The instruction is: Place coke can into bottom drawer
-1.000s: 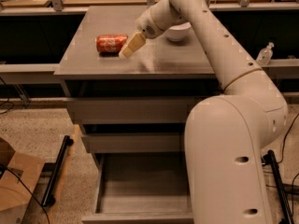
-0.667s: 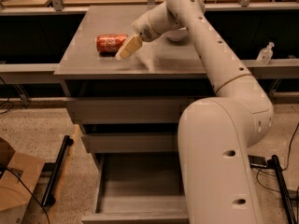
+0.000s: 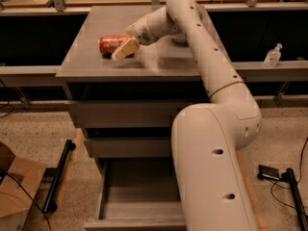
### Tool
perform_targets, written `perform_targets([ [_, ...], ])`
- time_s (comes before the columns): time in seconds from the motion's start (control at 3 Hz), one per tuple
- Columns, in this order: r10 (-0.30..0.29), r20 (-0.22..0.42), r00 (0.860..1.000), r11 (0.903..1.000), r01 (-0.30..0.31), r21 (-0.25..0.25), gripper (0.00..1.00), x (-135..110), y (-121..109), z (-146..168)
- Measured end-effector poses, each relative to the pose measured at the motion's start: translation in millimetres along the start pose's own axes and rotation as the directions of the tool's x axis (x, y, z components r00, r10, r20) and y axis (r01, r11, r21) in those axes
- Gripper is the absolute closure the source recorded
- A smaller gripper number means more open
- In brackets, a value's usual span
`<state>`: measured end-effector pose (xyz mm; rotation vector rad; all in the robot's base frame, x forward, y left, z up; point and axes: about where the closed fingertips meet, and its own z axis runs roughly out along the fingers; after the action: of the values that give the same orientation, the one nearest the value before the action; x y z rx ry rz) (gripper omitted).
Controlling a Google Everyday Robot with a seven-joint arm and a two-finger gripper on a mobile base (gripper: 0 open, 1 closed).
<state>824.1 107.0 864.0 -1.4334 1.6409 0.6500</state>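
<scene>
Grey table (image 3: 168,64) on speckled floor (image 3: 38,129), coke can (image 3: 109,43) lying sideways on top, tool (image 3: 126,48) at its right end, grip impossible to tell, bottom drawer (image 3: 137,194) open below, right side behind arm (image 3: 207,143)

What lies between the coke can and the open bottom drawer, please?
In the camera view, the cabinet top, the top drawer front and the middle drawer front separate the coke can from the bottom drawer; the pincer sits beside the can.

Gripper (image 3: 124,49) hangs right beside the coke can (image 3: 110,44) atop the cabinet (image 3: 86,66).
</scene>
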Motion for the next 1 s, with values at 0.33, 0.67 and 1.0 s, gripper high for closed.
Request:
perform_targets([
  [0.33, 0.003, 0.028, 1.000, 0.9999, -0.003, -0.016, 0.41, -1, -1, 7],
  [0.67, 0.002, 0.038, 0.999, 0.9996, -0.001, -0.028, 0.73, -2, 0, 6],
  [1.0, -0.019, 0.027, 0.999, 0.9995, 0.019, -0.025, 0.96, -11, 1, -6],
])
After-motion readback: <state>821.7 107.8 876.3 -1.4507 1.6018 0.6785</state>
